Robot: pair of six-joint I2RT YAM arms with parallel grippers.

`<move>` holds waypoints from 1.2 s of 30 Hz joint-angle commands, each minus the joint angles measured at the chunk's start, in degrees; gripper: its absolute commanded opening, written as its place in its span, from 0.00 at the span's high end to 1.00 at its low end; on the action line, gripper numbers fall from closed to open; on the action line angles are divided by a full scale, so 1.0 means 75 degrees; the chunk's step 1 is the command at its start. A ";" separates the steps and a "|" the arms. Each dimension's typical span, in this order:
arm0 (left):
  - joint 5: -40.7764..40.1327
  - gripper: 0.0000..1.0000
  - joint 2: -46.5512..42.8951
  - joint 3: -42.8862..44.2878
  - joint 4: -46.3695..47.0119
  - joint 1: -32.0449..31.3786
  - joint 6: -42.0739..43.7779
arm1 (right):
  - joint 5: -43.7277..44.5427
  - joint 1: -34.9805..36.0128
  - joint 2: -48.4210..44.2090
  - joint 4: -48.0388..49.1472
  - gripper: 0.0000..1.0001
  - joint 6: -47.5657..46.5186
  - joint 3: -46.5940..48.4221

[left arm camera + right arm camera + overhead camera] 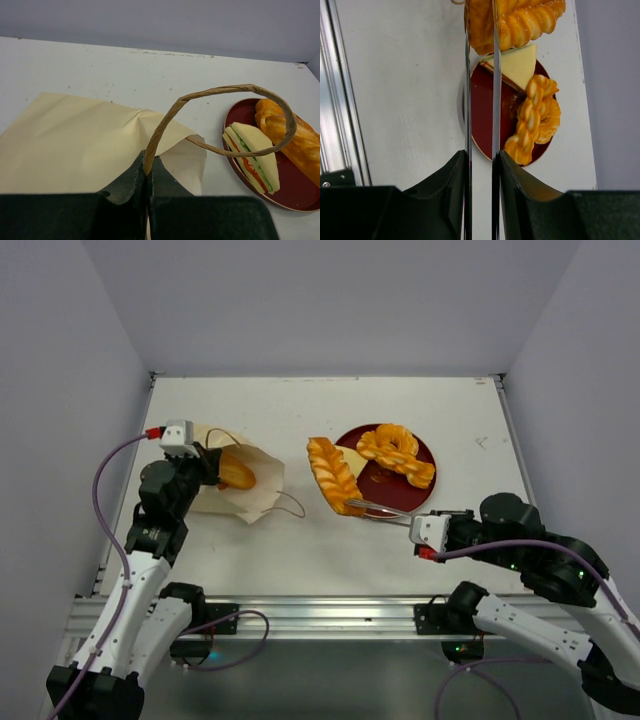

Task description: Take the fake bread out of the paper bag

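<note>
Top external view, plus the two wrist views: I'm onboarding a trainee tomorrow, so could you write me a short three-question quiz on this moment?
1. True or false: a piece of fake bread lies in the open mouth of the paper bag.
2. What is the left gripper pinching? A: the paper bag, at the foot of its loop handle. B: the fake bread. C: nothing, its jaws are wide open.
3. Fill in the blank: the right gripper holds a pair of thin metal ___, whose tips grip a long loaf by the red plate.

Key: 1 true; 2 A; 3 tongs.
</note>
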 commanded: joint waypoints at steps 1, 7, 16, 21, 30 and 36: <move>0.0033 1.00 -0.0200 0.0234 -0.0129 -0.0019 0.0221 | 0.0927 -0.0061 -0.0042 0.0578 1.00 -0.0336 -0.0326; 0.0302 1.00 -0.0563 0.0106 -0.0377 -0.0019 0.0303 | 0.1714 -0.0061 0.0040 0.1059 1.00 -0.0769 -0.0807; 0.0502 1.00 -0.0857 -0.0117 -0.0447 -0.0019 0.0327 | 0.2043 -0.0037 0.0403 0.1469 1.00 -0.1496 -0.1229; 0.0560 1.00 -0.0939 -0.0141 -0.0494 -0.0019 0.0385 | 0.2405 -0.0049 0.0568 0.1762 1.00 -0.1976 -0.1709; 0.0642 1.00 -0.1009 -0.0223 -0.0518 -0.0019 0.0420 | 0.2945 -0.0072 0.0545 0.2067 1.00 -0.2258 -0.2495; 0.0678 1.00 -0.1068 -0.0211 -0.0518 -0.0019 0.0409 | 0.3215 -0.0154 0.0486 0.2067 1.00 -0.2387 -0.2835</move>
